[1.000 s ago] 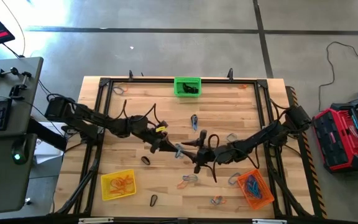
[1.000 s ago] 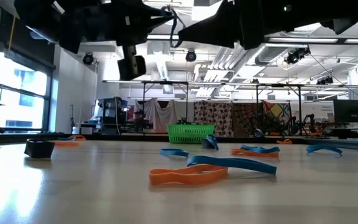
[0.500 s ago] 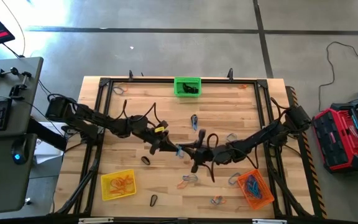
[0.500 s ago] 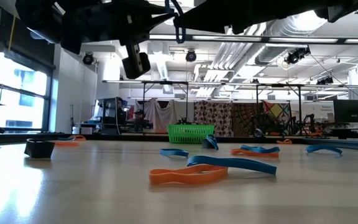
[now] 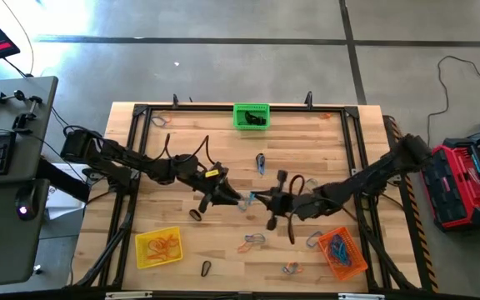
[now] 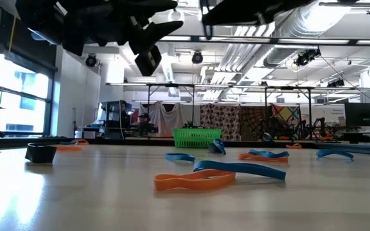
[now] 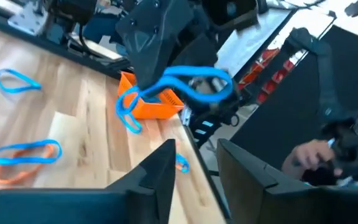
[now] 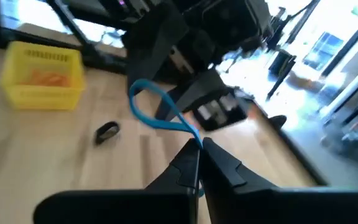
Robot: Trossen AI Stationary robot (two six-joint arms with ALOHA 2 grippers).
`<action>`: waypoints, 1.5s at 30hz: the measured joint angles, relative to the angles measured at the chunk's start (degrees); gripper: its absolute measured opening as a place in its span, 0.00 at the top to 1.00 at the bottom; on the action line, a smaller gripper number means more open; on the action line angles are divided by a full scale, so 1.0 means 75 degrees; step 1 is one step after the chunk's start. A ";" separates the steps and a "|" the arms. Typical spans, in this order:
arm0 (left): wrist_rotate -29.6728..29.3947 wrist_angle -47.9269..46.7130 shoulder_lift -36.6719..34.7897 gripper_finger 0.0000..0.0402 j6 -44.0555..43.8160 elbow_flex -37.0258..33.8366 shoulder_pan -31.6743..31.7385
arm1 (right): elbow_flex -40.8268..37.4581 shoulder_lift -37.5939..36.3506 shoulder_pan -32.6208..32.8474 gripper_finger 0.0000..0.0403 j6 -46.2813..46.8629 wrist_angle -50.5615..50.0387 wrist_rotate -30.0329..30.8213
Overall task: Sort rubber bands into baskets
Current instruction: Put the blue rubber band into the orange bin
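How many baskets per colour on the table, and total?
green basket: 1
yellow basket: 1
orange basket: 1
Total: 3

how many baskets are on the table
3: the green basket at the far edge in the middle, the yellow basket at the near left, the orange basket at the near right. None seems hidden.
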 joint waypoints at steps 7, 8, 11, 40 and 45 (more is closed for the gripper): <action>-0.0027 -0.0478 -0.0032 0.68 0.0958 0.0000 0.0267 | 0.1009 -0.1154 0.0593 1.00 0.3154 -0.5087 -0.0612; -0.0037 -0.0658 -0.0068 0.68 0.1075 0.0000 0.0349 | 0.1345 -0.1158 0.0744 1.00 0.3662 -0.5941 -0.0690; -0.0094 -0.1261 -0.0275 0.68 0.1504 0.0000 0.0596 | 0.2357 -0.1030 0.1199 1.00 0.5275 -0.8356 -0.1161; -0.1692 -0.7464 -0.2868 0.68 0.2960 0.0000 0.2763 | 0.0019 -0.0609 0.3645 1.00 1.4255 -0.9424 -0.6658; -0.1706 -0.8531 -0.2868 0.68 0.3231 0.0150 0.3411 | -0.0012 -0.0606 0.3645 0.98 1.4125 -0.9435 -0.6803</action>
